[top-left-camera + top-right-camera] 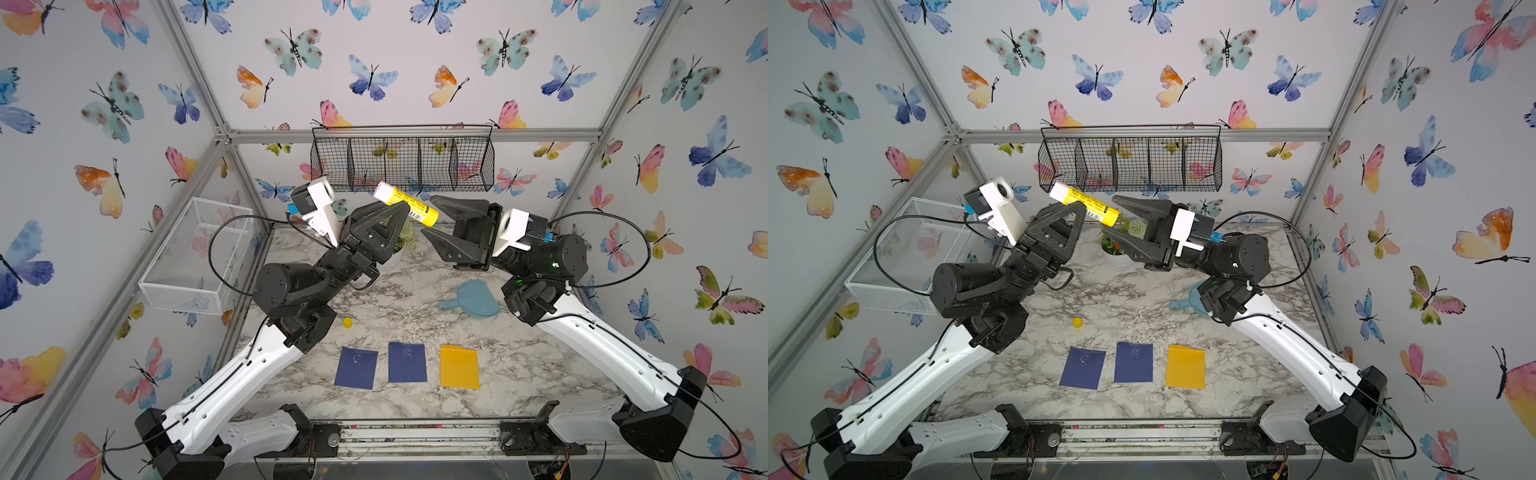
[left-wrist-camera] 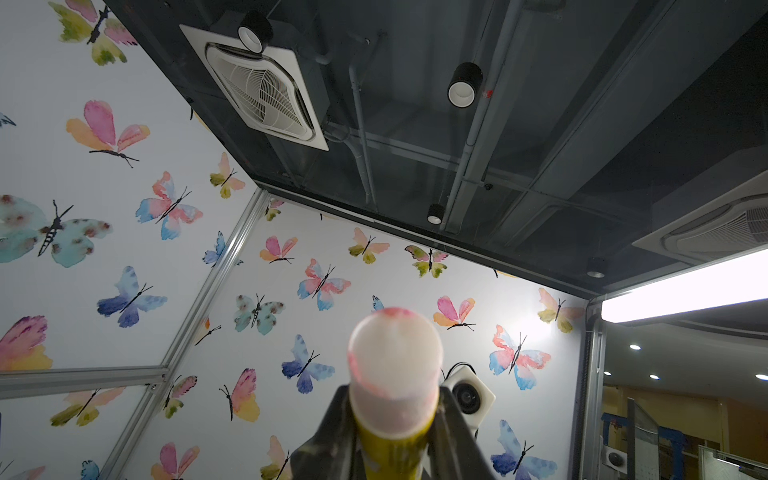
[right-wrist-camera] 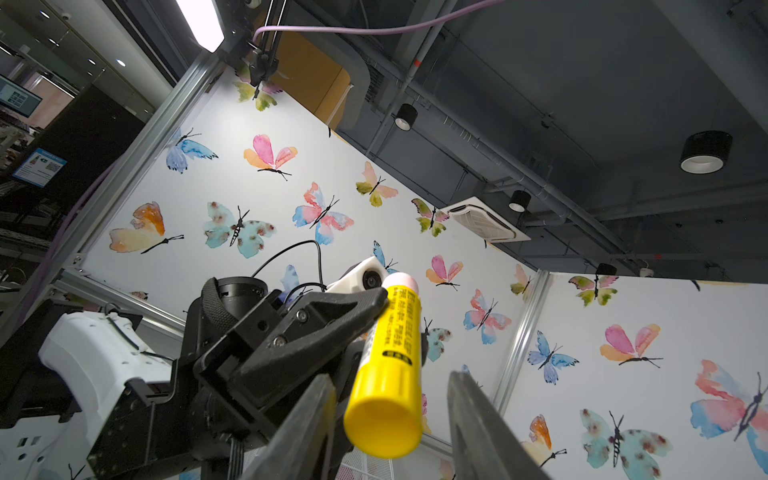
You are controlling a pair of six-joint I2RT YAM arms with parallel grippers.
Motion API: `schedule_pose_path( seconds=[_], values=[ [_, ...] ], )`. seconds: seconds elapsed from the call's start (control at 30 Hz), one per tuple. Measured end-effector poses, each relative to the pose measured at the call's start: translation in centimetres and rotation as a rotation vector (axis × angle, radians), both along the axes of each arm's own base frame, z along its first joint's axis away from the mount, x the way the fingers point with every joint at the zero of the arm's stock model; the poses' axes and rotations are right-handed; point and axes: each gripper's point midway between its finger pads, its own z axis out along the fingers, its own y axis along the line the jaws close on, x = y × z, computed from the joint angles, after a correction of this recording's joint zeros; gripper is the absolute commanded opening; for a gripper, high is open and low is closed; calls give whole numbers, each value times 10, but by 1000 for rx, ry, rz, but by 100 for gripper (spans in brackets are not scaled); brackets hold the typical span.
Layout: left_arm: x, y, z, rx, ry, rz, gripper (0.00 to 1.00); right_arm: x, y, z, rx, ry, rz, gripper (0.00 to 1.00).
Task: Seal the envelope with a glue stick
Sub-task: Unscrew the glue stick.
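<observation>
Now: the left gripper [image 1: 397, 205] is clamped on the glue stick [image 1: 420, 212] at mid-barrel. It holds the stick tilted in the air, high over the marble-print tabletop [image 1: 415, 409] and well apart from the paper below. The right gripper [image 1: 429, 217] has its jaws spread either side of the tube's base end. The right wrist view shows a gap on each side, so no contact.

Risks, as I judge them:
- The barrel is smooth, glossy, round plastic. If the right jaws close off-centre, the tube may roll or pivot in the left grip.
- If the left lets go before the right is firm, the stick drops and would likely roll on the hard top.
- The glue end is uncapped: a domed, translucent white plug with pink smears. It sits near the white left wrist camera [image 1: 323, 192], and a swing could smear it there.
- A hold on the base alone leaves a long lever, so the tip may wobble when pressed on paper.

Materials:
- Tube: yellow, cylindrical, flat round base, black print, barcode label.
- Fingers: matte black, wedge-shaped.
- A small yellow cap [image 1: 348, 322] lies alone on the table.
- A navy envelope [image 1: 356, 368], a second navy envelope [image 1: 407, 362] and a yellow envelope [image 1: 459, 367] lie flat in a row. They are thin and light, apt to slide under a sticky tip.
</observation>
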Motion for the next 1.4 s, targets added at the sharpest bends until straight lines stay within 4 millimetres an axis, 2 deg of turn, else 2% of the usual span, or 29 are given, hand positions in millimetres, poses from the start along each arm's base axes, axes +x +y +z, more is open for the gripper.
schedule_pose_path(
  seconds=[0.13,0.2,0.27,0.33,0.43,0.6,0.8,0.97,1.2,1.4],
  values=[
    [3,-1,-2,6,7,13,0,0,0,1,-2,9,10,36],
    [3,0,-1,5,5,16,0,0,0,1,-3,14,13,36],
    [3,0,-1,5,4,18,0,0,0,1,-2,17,14,42],
    [2,1,0,3,2,19,0,0,0,1,-1,22,15,42],
    [0,3,1,-1,-3,22,0,0,0,1,-1,24,16,34],
    [0,4,2,-5,-5,24,0,1,0,1,-2,30,16,33],
    [0,5,2,-6,-10,29,0,2,0,1,-1,56,27,17],
    [-3,4,2,9,-49,44,0,3,0,0,-5,150,90,12],
    [-22,-2,3,72,-218,56,0,-11,-5,-2,-28,367,337,7],
    [-58,-12,5,160,-501,33,0,-33,-17,-7,-65,530,586,9]
  ],
)
